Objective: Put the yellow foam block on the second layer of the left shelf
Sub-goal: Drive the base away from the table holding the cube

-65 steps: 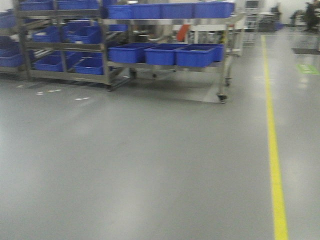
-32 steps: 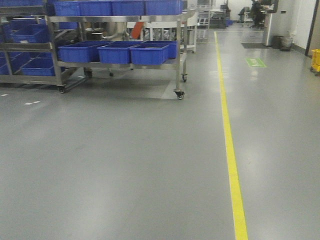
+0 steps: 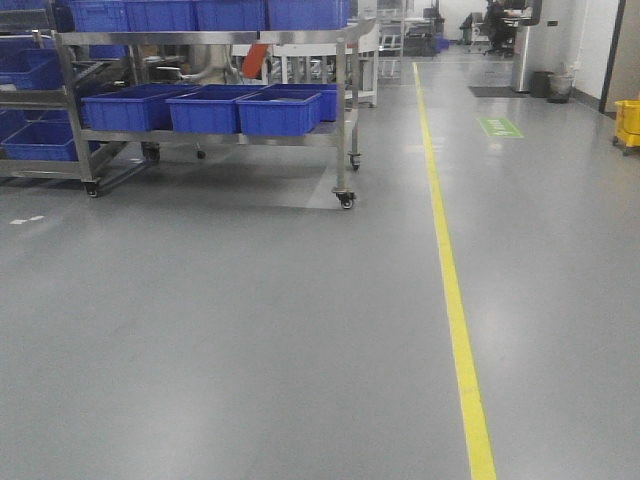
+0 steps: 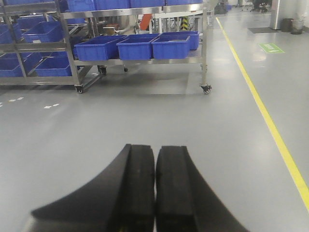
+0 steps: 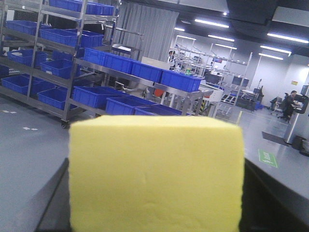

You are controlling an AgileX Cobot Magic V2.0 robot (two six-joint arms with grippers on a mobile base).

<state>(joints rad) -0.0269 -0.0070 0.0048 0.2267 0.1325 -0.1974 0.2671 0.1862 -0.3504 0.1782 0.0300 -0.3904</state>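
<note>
Yellow foam block (image 5: 155, 169): bright, matte, unmarked, round-edged; clamped in right gripper (image 5: 157, 205). Left gripper (image 4: 155, 153): pads pressed together, empty.

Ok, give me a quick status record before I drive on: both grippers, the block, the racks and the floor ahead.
right gripper: shut on the yellow foam block, which fills the lower middle of the wrist view
left gripper: shut, pads together, holding nothing
racks: steel, on casters, ahead and to the left, loaded with blue bins
placement: not yet done; grey floor lies between robot and racks
yellow line: runs ahead on the right
</note>
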